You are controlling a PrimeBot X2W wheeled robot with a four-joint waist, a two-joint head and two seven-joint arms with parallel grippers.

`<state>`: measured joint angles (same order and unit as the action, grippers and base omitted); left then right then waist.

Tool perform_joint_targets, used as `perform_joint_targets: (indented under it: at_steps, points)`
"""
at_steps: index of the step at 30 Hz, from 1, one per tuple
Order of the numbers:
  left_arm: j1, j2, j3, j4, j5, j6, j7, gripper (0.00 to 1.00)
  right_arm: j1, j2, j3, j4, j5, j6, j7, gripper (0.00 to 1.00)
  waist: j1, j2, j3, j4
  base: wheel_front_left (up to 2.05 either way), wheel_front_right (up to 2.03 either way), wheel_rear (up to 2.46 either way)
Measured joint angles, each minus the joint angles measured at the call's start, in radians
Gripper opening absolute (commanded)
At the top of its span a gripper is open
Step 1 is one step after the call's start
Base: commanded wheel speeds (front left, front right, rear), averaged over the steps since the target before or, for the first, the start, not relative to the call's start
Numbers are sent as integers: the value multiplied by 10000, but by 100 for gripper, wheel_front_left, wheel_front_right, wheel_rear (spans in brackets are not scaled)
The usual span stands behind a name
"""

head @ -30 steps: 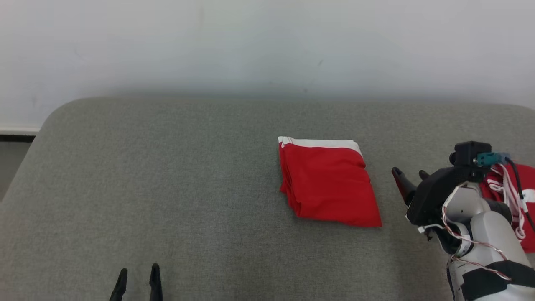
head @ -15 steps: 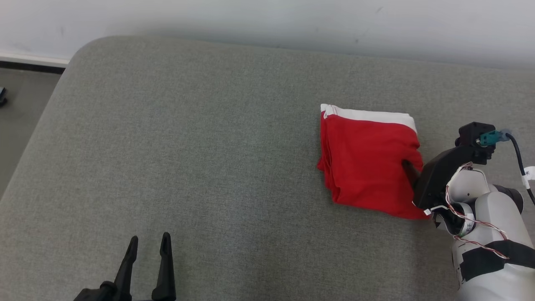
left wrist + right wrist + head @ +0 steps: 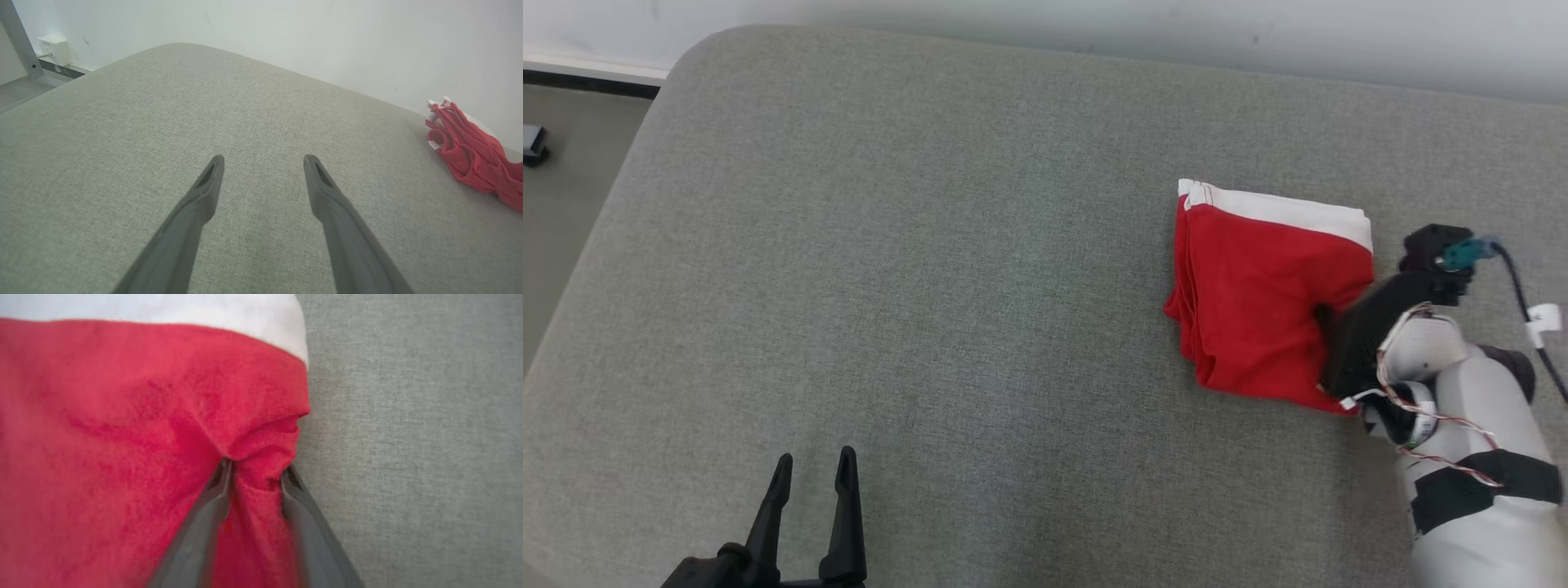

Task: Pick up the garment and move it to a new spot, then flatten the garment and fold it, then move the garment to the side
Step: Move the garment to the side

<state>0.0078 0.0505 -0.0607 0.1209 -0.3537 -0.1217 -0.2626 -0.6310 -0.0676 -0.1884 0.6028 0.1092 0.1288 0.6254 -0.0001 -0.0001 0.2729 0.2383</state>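
Head view: one folded red garment [image 3: 1266,302] lies right on the grey cushion [image 3: 931,286], right gripper [image 3: 1323,314] at its edge. Left wrist view: left gripper [image 3: 263,159] spread, empty. Right wrist view: two fingers [image 3: 204,522] seemingly pinch one bunched fold.

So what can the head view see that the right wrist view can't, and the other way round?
Head view: the whole folded red garment, the left gripper open over bare grey cushion, and a strip of floor. Right wrist view: up close, the right gripper pinching a bunched fold at the garment's edge. Both: red cloth, its white band, the grey cushion.
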Motion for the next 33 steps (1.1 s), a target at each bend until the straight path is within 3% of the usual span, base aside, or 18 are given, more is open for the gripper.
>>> perform_joint_targets:
  at_steps: [4,7,13,14,18,27,33]
  points:
    - [24,4,88,-36,-2,33,0,100,19,63,738,-105,111,0,203,0,1,1,-130,-185,0,0,0]
    - [35,-4,121,-190,-61,71,0,100,175,-355,1852,-545,150,2,652,0,1,1,-261,-411,0,0,0]
    - [95,-4,150,-441,-171,171,0,100,357,-2115,4422,-2297,679,15,1605,0,1,1,-455,-1091,0,0,0]
    - [123,-2,125,-462,-192,176,0,100,354,-2688,4993,-2934,936,15,1848,0,1,1,-501,-1364,0,0,0]
    - [126,-6,113,-441,-194,219,2,100,255,-3647,5898,-3812,1358,15,2075,0,2,2,-556,-1936,0,0,0]
    - [-62,-4,159,-602,42,245,0,100,-676,-4984,7175,-4550,1841,15,2015,0,1,2,-392,-3159,0,0,0]
    - [-362,-6,282,-771,307,163,0,100,-1305,-5664,7262,-4286,1990,15,1517,0,2,2,46,-3731,0,0,0]
